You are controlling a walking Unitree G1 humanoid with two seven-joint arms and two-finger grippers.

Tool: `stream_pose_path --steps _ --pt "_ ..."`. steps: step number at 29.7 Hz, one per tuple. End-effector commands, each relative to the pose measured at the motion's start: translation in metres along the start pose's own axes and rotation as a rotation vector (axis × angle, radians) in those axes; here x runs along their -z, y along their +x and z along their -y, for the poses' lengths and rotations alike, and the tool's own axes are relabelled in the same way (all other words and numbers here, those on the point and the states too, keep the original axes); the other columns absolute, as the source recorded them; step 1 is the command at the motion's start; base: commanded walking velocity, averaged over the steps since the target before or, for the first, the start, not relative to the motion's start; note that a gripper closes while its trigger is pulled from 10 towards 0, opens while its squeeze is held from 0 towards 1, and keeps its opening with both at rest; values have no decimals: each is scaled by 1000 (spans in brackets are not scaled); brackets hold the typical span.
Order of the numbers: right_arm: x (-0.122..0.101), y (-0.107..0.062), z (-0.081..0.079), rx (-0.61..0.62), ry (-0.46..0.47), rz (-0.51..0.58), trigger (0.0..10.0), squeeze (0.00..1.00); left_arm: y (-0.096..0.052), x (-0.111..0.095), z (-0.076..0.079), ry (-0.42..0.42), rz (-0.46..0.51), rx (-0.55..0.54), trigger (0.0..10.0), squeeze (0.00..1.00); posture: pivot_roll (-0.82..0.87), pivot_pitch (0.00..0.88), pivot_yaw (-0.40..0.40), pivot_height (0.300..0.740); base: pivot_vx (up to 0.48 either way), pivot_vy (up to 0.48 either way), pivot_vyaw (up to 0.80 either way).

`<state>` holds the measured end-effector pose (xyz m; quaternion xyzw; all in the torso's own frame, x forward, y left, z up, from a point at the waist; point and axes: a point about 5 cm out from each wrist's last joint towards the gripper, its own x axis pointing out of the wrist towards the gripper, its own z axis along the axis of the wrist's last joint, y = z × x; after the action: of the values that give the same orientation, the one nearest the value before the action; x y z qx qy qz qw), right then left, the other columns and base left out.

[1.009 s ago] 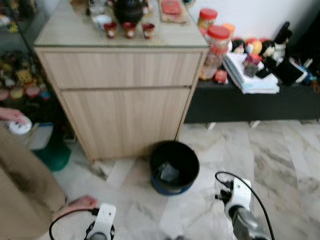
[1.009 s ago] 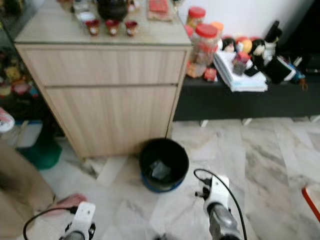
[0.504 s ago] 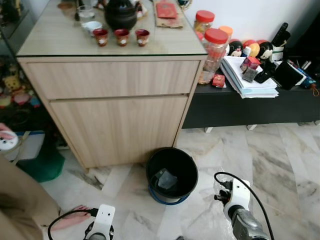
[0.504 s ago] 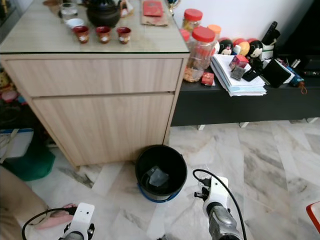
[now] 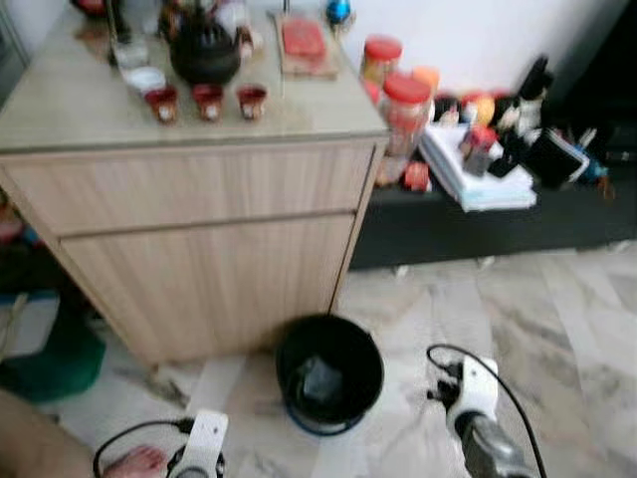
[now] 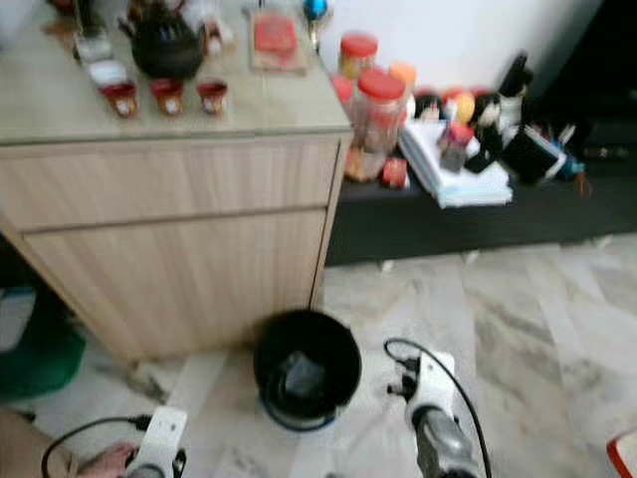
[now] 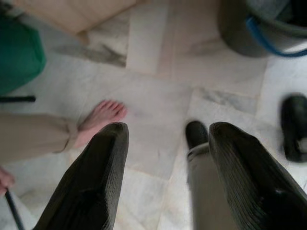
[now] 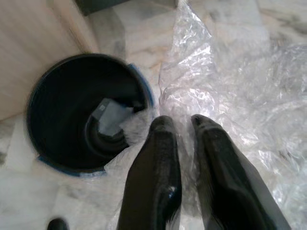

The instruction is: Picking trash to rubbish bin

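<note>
A black round rubbish bin (image 5: 328, 373) stands on the marble floor in front of a wooden cabinet, with a pale scrap of trash (image 8: 110, 117) lying in its bottom. In the right wrist view my right gripper (image 8: 184, 122) is shut on a crinkled clear plastic sheet (image 8: 230, 72), just beside the bin's rim. The plastic spreads over the floor on the far side of the fingers. My left gripper (image 7: 170, 129) hangs open over bare floor with nothing between its fingers. Both wrists, left (image 5: 204, 443) and right (image 5: 473, 388), sit low in the eye views.
The wooden cabinet (image 5: 209, 239) with a teapot and cups stands right behind the bin. A low black shelf (image 5: 498, 224) with jars and papers runs to the right. A person's bare foot (image 7: 100, 117) rests near my left gripper, and a green object (image 5: 45, 363) sits at the left.
The camera has shifted and the picture is blurred. The person at the left has slid mostly out of frame. Both arms have moved across at about the same height.
</note>
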<state>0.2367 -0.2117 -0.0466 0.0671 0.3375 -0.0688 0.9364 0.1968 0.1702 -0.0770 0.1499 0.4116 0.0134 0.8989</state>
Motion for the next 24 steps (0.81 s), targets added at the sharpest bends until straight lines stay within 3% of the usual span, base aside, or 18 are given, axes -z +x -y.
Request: stream_pose_path --steps 1,5,12,24 --pt "-4 0 3 14 3 17 10000 0 -3 9 6 -6 -28 15 10000 0 39 130 -131 740 341 0 800" --pt "-5 0 4 10 4 17 10000 0 -3 9 6 -5 -28 13 10000 0 38 129 -132 740 342 0 684" --pt "-6 1 6 17 14 20 10000 0 -3 8 7 -6 -25 9 10000 0 35 139 -138 740 334 0 0" --pt "-9 2 2 -11 5 14 10000 0 2 -9 0 -37 23 -20 10000 0 31 161 -145 740 0 0 0"
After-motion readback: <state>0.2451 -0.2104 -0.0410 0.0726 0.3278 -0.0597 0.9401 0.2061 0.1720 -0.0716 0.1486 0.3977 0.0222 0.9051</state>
